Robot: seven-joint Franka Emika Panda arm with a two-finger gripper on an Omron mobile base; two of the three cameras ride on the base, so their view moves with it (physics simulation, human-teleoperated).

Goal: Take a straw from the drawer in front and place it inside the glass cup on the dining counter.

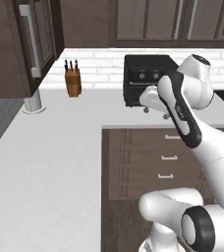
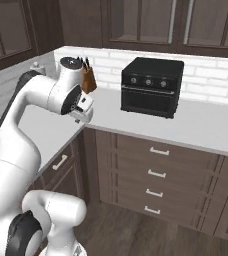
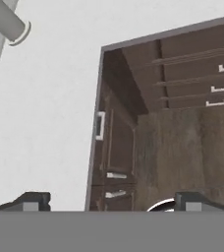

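While spread wide, pincer [image 3: 109, 199] above smooth white worktop [image 3: 45, 123], dark wood drawers [image 3: 192, 74].

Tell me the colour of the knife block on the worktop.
The knife block is orange-brown wood with dark knife handles on top; it shows best in the left base view.

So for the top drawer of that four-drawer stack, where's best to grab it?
Grip the silver bar handle at its middle, coming straight at the top drawer from the front. The drawer is shut flush and its face flat, so the horizontal bar is the only protruding part; the open gripper likely needs one finger above, one below.
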